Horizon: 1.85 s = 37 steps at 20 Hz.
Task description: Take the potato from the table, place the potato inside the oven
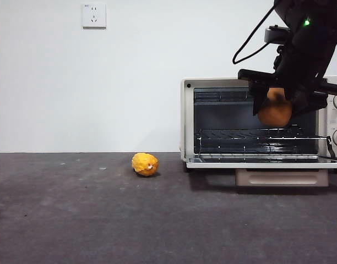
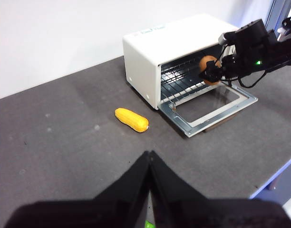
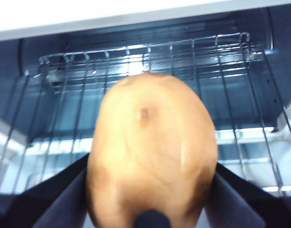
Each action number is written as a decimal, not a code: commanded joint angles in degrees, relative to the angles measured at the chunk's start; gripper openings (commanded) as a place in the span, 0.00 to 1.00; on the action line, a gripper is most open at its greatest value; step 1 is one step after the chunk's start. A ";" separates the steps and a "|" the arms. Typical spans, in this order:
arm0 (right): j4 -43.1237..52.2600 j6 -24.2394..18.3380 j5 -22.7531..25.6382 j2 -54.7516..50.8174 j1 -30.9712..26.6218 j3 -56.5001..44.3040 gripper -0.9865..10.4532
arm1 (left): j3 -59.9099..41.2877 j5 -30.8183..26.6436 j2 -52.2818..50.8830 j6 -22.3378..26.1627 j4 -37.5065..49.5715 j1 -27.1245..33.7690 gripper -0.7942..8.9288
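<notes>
The potato, a smooth orange-brown oval, hangs in my right gripper at the mouth of the open oven, above the wire rack. In the right wrist view the potato fills the middle between both jaws, with the rack and oven cavity right behind it. From the left wrist view the potato and the right arm show at the oven's opening. My left gripper hovers shut over the dark table, far from the oven.
A bumpy yellow-orange corn cob lies on the table left of the oven; it is also in the left wrist view. The oven door lies folded down flat in front. A wall socket sits high on the white wall.
</notes>
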 commanded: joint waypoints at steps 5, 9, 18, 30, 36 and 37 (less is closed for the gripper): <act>3.41 -0.74 -1.27 5.86 -0.07 3.32 0.20 | -0.24 -0.20 3.69 -0.59 0.33 -0.04 0.07; 1.92 -0.72 -1.73 10.38 -0.07 7.76 0.20 | -0.24 -0.20 5.22 -0.59 0.33 -0.04 0.07; -0.72 -0.20 0.07 12.92 0.07 10.64 0.48 | -0.24 -2.12 5.73 -0.44 0.33 -0.04 0.07; -21.14 -0.50 0.02 8.48 0.94 16.96 0.53 | -0.24 -2.08 8.15 0.28 0.33 -0.04 0.07; -37.24 -2.45 -2.71 -5.35 1.64 16.96 0.53 | -0.24 -1.40 18.69 1.86 0.42 -0.02 0.07; -41.11 -2.75 -2.75 -8.72 1.64 16.96 0.53 | -0.24 -0.96 21.84 1.92 1.36 -0.02 0.07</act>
